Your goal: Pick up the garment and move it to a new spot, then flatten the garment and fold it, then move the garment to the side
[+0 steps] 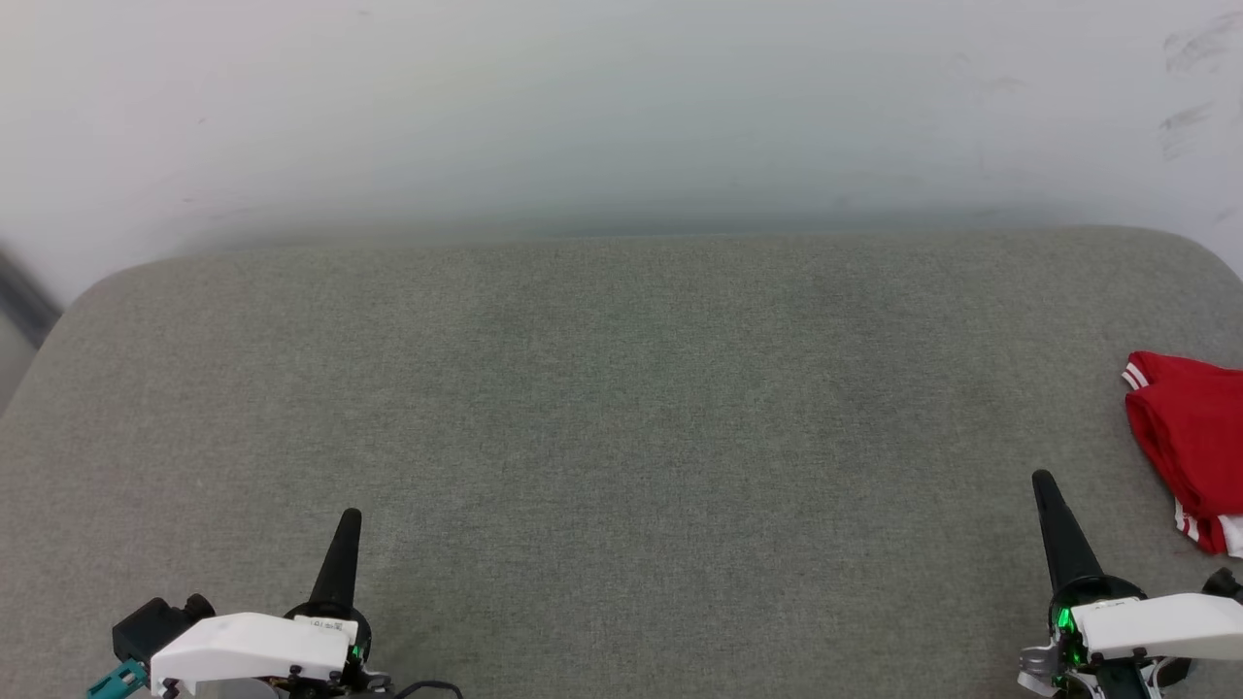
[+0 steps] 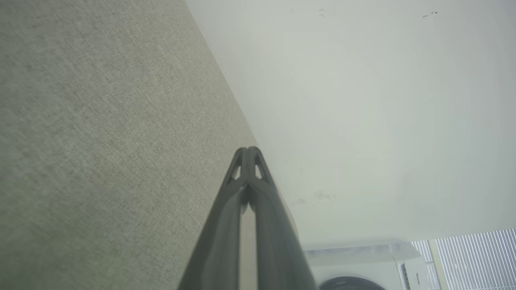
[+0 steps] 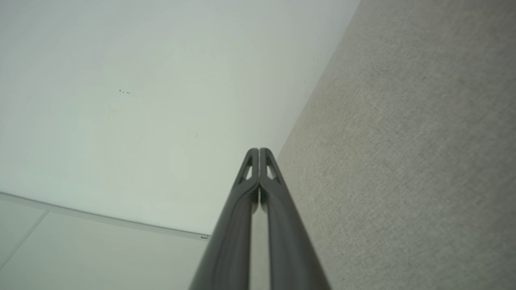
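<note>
Clenched and empty, the left gripper (image 1: 351,515) and right gripper (image 1: 1042,478) sit at the grey cushion's (image 1: 621,388) near edge. Farther right, apart from both, the garment (image 1: 1190,437) lies compactly folded at the right edge, so the move aside looks done and no further grasp seems needed. A white appliance's (image 2: 363,262) small label is too small to read.

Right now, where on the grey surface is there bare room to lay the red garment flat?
The whole middle of the grey surface is bare, from its edge by the wall down to the gap between the left gripper and the right gripper, both shut. Only the right edge is crowded: the red garment lies folded there.
</note>
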